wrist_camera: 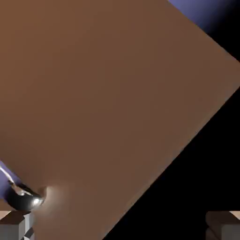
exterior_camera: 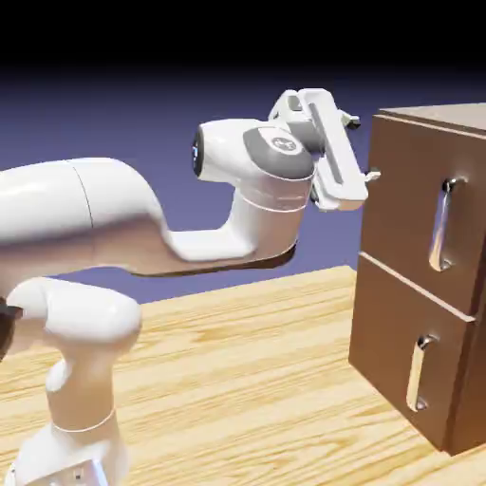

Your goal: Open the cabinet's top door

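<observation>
The exterior view is showing the whole arrangement: the cabinet (exterior_camera: 422,275) is standing on the wooden table (exterior_camera: 247,380) at the picture's right, and the white arm (exterior_camera: 142,228) is rising from the lower left and reaching toward it. The top door (exterior_camera: 418,214) is lying flush with the cabinet's front, shut, above the lower panel (exterior_camera: 408,365). Its bar handle (exterior_camera: 442,226) is running upright, long axis vertical, on the half of the panel farther from the arm; the lower panel's handle (exterior_camera: 419,372) is running the same way beneath it. The gripper (exterior_camera: 365,147) is hovering level near the cabinet's upper near corner, fingers pointing toward the door's face and standing wide apart with nothing between them; whether a fingertip is touching the wood cannot be told from this view. The hand view is supplying what the exterior view is not: a close, rolled look at the brown panel (wrist_camera: 108,108), which is filling most of the picture as a tilted slab, with the end of a silver handle (wrist_camera: 26,199) gleaming at the lower left. The two grey fingertips (wrist_camera: 224,225) are sitting far apart at the bottom corners. The backdrop (wrist_camera: 206,18) is showing at the upper right corner.
</observation>
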Motion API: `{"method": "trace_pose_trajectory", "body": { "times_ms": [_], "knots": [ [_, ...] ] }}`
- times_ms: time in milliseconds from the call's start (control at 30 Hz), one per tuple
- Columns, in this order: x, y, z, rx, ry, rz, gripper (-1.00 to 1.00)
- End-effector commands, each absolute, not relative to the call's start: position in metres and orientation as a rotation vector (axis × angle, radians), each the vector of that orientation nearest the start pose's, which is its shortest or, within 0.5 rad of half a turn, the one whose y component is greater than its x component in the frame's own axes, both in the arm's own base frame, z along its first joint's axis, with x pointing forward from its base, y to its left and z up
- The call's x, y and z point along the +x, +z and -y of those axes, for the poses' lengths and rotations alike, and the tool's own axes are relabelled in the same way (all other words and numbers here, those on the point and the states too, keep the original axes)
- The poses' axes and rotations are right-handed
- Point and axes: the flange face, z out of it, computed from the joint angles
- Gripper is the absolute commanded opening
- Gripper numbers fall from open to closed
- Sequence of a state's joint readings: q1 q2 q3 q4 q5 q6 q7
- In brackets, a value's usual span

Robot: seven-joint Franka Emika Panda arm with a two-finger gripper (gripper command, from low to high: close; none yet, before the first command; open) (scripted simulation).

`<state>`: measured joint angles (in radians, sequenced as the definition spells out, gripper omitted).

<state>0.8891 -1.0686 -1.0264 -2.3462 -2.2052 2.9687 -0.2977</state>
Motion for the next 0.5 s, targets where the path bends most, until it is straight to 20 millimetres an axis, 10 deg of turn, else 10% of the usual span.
{"method": "trace_pose_trajectory", "body": {
  "times_ms": [0,467],
  "knots": [
    [0.387,0.580,0.127,1.106,1.137,-1.345,0.00],
    [0.447,0.472,0.180,0.598,0.690,-1.498,0.00]
  ]
}}
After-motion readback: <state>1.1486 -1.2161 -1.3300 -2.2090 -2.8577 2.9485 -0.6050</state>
